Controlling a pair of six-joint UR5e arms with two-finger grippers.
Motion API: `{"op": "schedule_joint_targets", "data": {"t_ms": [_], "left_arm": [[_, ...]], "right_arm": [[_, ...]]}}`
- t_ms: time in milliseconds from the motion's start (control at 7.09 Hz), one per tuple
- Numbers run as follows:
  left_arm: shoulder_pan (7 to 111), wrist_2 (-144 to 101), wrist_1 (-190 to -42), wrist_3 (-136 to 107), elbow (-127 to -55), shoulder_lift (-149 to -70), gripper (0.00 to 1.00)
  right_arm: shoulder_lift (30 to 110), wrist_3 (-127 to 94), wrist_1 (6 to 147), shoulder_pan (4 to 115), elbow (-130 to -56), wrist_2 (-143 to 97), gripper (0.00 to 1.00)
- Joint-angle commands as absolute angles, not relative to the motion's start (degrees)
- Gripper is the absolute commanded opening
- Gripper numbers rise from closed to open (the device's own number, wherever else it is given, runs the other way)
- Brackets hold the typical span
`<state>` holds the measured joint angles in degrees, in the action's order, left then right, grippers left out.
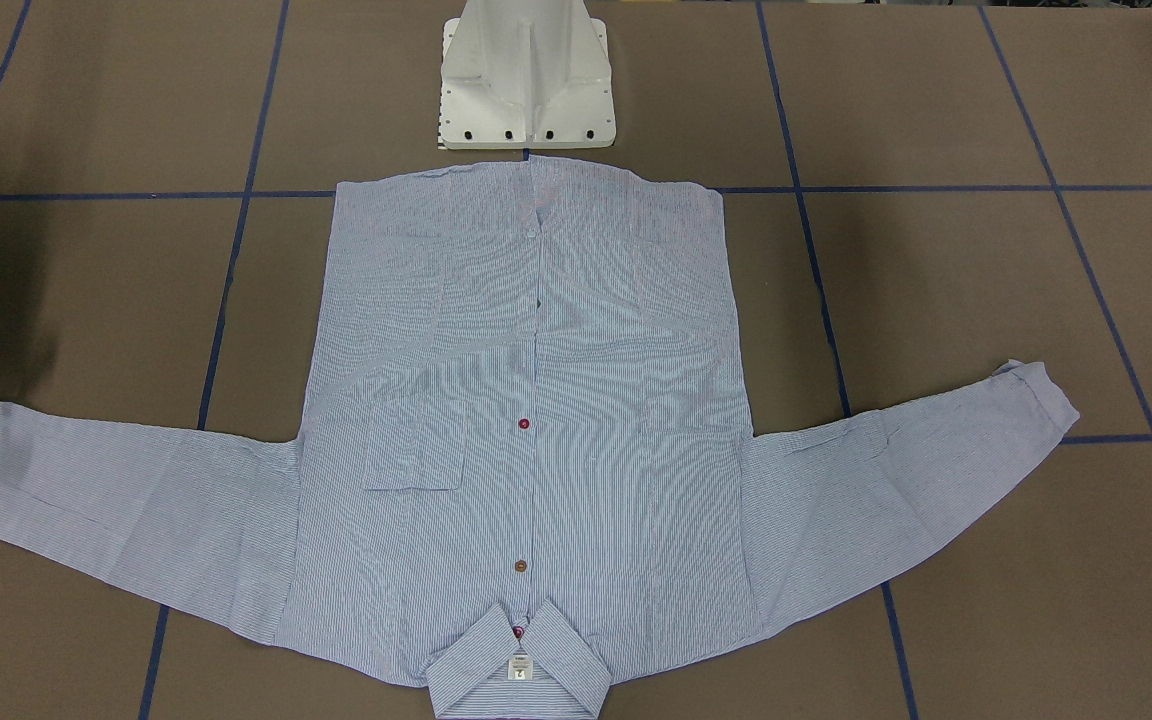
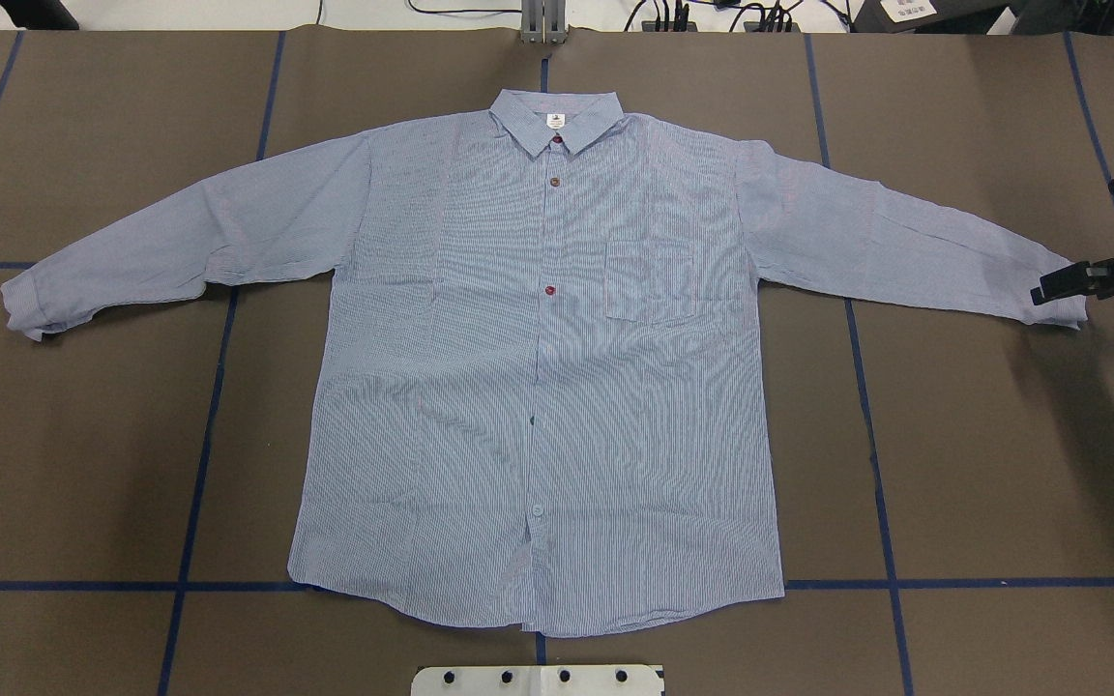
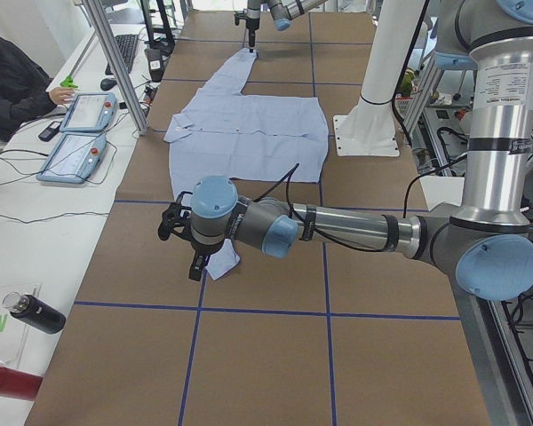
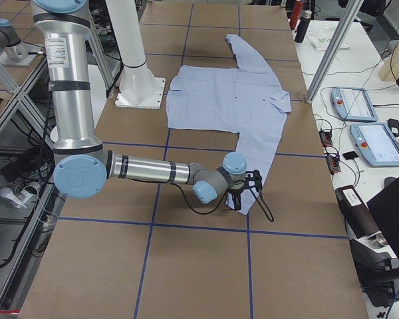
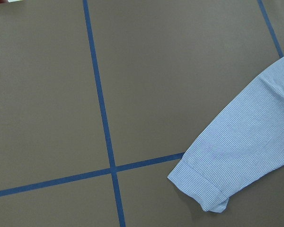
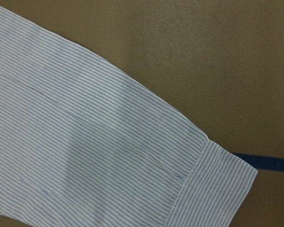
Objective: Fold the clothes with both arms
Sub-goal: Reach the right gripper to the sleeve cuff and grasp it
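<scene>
The striped shirt (image 2: pixel 538 367) lies flat and face up on the brown table, collar (image 2: pixel 557 121) toward the far side, both sleeves spread outward. My right gripper (image 2: pixel 1050 290) hangs at the tip of the sleeve's cuff (image 2: pixel 1065 309), seen at the frame edge; it is open. The right wrist view shows that cuff (image 6: pixel 213 189) lying flat. My left gripper (image 3: pixel 195 262) appears only in the exterior left view, over the other cuff (image 3: pixel 220 264); it is open. That cuff (image 5: pixel 203 189) lies flat in the left wrist view.
The white pedestal base (image 1: pixel 526 80) stands just behind the shirt's hem. Blue tape lines (image 2: pixel 199 435) grid the table. A person (image 3: pixel 9 80) sits at a side bench with tablets (image 3: pixel 75 133); bottles (image 3: pixel 31 315) lie near the table's end.
</scene>
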<state>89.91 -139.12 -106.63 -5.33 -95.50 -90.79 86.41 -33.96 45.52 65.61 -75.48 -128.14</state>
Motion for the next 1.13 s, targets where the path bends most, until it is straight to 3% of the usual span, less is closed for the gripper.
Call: {"op": "schedule_joint_targets", "data": {"t_ms": [0, 564, 988], "left_arm": [[89.9, -139.1, -106.7, -5.4, -95.6, -90.8, 0.99], [89.9, -139.1, -106.7, -5.4, -96.1, -90.8, 0.99], [89.9, -139.1, -106.7, -5.5, -96.1, -90.9, 0.99]], "right_arm": [[86.4, -34.3, 45.7, 65.4, -74.7, -128.3, 0.98], [85.8, -34.4, 45.7, 65.4, -72.2, -128.3, 0.98], [85.7, -34.5, 46.8, 64.9, -72.3, -128.4, 0.79]]}}
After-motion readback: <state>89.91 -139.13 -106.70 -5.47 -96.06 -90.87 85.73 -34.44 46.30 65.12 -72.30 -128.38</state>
